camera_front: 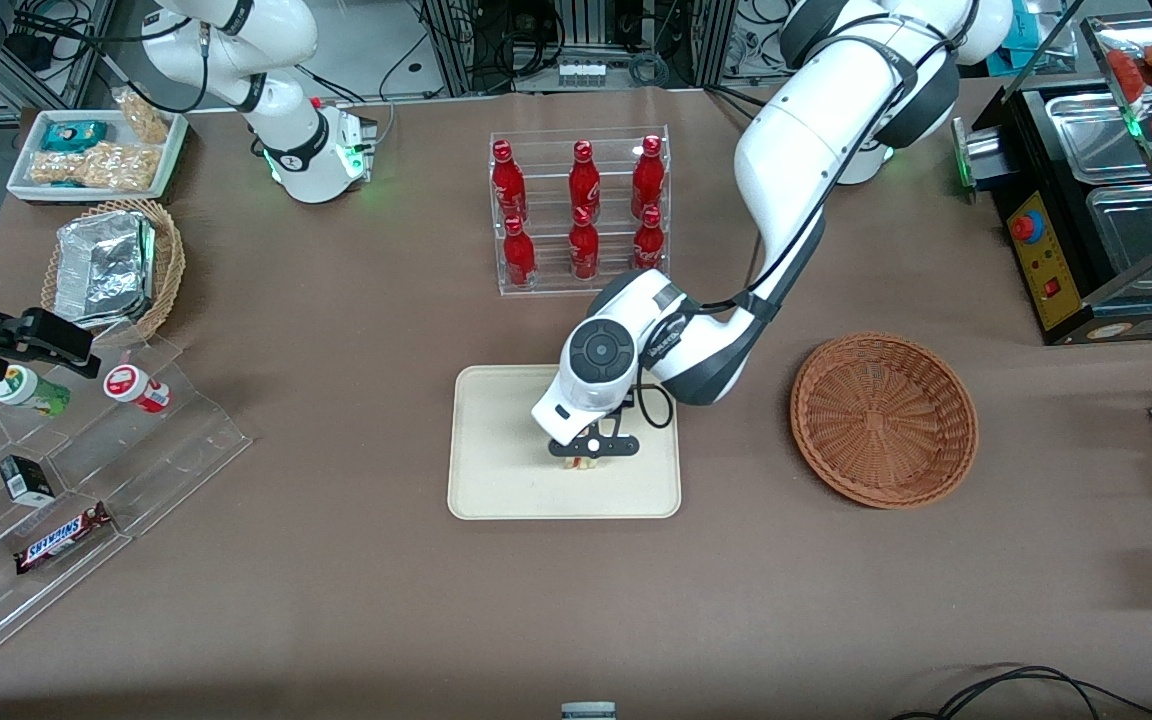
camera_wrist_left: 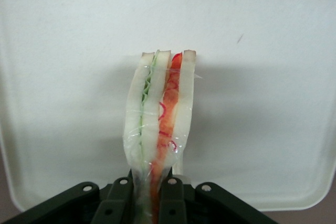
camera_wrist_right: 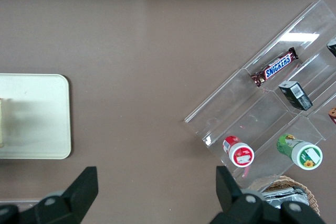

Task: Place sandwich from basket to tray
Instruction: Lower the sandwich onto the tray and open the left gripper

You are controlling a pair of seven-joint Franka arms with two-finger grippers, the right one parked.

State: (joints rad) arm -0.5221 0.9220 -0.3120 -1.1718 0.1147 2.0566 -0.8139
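My left gripper (camera_front: 584,459) hangs low over the cream tray (camera_front: 496,480), shut on the sandwich (camera_front: 581,463). In the left wrist view the clear-wrapped sandwich (camera_wrist_left: 157,124) stands on edge between my black fingers (camera_wrist_left: 119,203), white bread with green and orange-red layers, its end over the tray (camera_wrist_left: 262,103); I cannot tell whether it touches the tray. The reddish-brown wicker basket (camera_front: 884,418) sits beside the tray toward the working arm's end, with nothing in it.
A clear rack of red bottles (camera_front: 581,210) stands farther from the front camera than the tray. Toward the parked arm's end lie an acrylic stepped stand with snacks (camera_front: 66,480), a tan basket with a foil pack (camera_front: 111,265) and a white snack tray (camera_front: 96,150). A black appliance (camera_front: 1096,200) sits past the basket.
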